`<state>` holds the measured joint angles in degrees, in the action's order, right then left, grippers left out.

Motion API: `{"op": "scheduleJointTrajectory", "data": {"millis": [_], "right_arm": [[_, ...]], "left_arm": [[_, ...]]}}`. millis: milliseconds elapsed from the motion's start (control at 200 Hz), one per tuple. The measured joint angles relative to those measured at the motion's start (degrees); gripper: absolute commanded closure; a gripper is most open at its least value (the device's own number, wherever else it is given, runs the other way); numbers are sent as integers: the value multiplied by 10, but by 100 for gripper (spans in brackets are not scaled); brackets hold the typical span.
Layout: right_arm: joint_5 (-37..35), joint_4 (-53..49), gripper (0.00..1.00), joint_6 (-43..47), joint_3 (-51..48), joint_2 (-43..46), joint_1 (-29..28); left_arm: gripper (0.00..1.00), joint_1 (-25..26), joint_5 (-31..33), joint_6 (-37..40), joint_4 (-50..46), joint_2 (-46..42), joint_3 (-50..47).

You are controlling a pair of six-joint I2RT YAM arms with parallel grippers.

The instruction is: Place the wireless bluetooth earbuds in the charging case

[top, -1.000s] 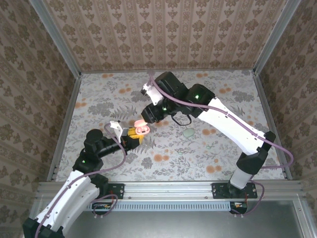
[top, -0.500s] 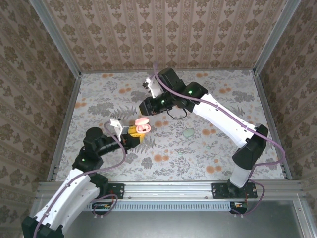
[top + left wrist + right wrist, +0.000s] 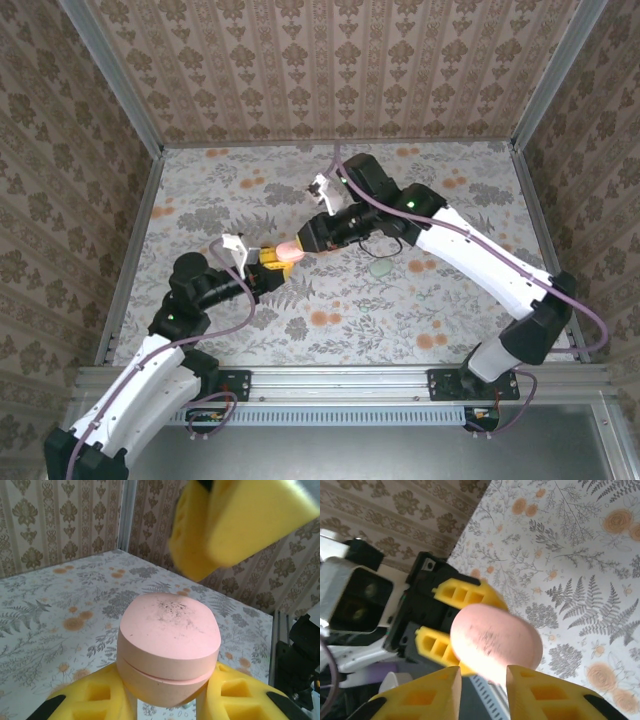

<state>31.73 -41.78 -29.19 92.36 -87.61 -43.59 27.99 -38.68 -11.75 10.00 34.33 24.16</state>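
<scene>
A pink charging case with its lid down is clamped at its lower half in my left gripper, which is shut on it and holds it above the table. From above, the case sits between the two arms. My right gripper stands open just over the case, its yellow fingertips on either side of the lid's near edge; I cannot tell whether they touch it. One right finger hangs above the lid. The earbuds are out of view.
A small pale green oval thing lies on the floral table, right of the case. Patterned walls with metal rails close off three sides. A black cable loops under the right wrist.
The case's lid stood open before and is now down. My right gripper pulled back toward the far wall, then came in over the case from the right. The left gripper shifted slightly.
</scene>
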Motion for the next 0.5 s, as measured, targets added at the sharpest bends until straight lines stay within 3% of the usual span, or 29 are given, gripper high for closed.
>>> {"op": "scheduleJointTrajectory", "data": {"millis": [245,500], "right_arm": [[1,107,48,-104,-99,48,39],[29,215,40,-205,-146,44,29]], "left_arm": [[100,0,7,-16,12,5,7],[100,0,9,-28,26,22,25]]}}
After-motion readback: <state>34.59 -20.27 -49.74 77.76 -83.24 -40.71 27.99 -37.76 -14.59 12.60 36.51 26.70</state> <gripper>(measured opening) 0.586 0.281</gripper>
